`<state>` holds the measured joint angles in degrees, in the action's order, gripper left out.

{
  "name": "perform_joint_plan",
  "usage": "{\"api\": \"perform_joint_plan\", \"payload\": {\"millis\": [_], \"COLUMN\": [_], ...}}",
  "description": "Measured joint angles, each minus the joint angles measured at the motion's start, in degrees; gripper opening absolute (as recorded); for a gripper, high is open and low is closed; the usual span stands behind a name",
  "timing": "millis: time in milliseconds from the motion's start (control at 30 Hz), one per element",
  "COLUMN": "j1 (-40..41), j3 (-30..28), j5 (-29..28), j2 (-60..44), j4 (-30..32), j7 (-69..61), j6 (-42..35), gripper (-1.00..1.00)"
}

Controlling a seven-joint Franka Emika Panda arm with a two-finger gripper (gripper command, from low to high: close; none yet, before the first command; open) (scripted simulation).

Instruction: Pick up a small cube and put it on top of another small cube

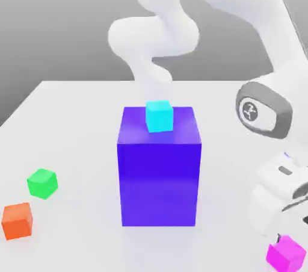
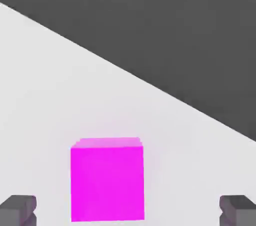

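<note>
The small magenta cube (image 1: 287, 253) lies on the white table at the near edge, on the exterior view's right. My gripper (image 1: 281, 233) hangs just above it, on the end of the white arm. In the hand view the magenta cube (image 2: 107, 180) sits between my two grey fingertips (image 2: 19, 209), which stand wide apart and touch nothing. The gripper (image 2: 128, 210) is open, and the cube lies nearer one finger than the other. A small cyan cube (image 1: 159, 115) rests on top of the big blue-purple block (image 1: 159, 171) in the middle of the table.
A green cube (image 1: 42, 183) and an orange cube (image 1: 17, 221) lie on the exterior view's left, near the front. The white table (image 1: 72, 120) ends close to the magenta cube, and its edge runs diagonally across the hand view. The arm's base rises behind the blue-purple block.
</note>
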<state>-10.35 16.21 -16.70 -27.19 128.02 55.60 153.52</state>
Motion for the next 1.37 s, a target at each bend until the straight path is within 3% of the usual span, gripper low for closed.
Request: {"api": "perform_joint_plan", "payload": {"millis": [33, 67, 267, 433, 900, 1067, 1267, 1300, 1367], "j1": [-0.85, -1.6, -1.92, 0.92, 22.31, 43.65, 46.18, 46.52, 46.52], "j3": [-1.01, -1.92, -2.32, 0.87, -17.87, -27.8, -27.05, -26.52, -26.52], "j5": [-0.96, -1.77, -2.21, 1.87, 8.29, 12.28, 20.49, 21.43, 21.43], "j2": [-2.1, -3.88, -4.78, 2.85, 21.26, 30.19, 21.8, 20.46, 20.46], "j4": [-0.5, -0.92, -1.15, 0.94, 19.81, 28.67, 30.31, 30.25, 30.25], "j7": [0.69, 1.28, 1.59, -1.31, -0.07, 0.06, -5.07, -5.74, -5.73], "j6": [1.53, 2.83, 3.49, -1.99, -1.01, 0.0, 10.09, 11.35, 11.35], "gripper": [0.0, -1.0, -1.0, -1.0, -1.0, -1.0, -1.0, 1.0, 1.0]}}
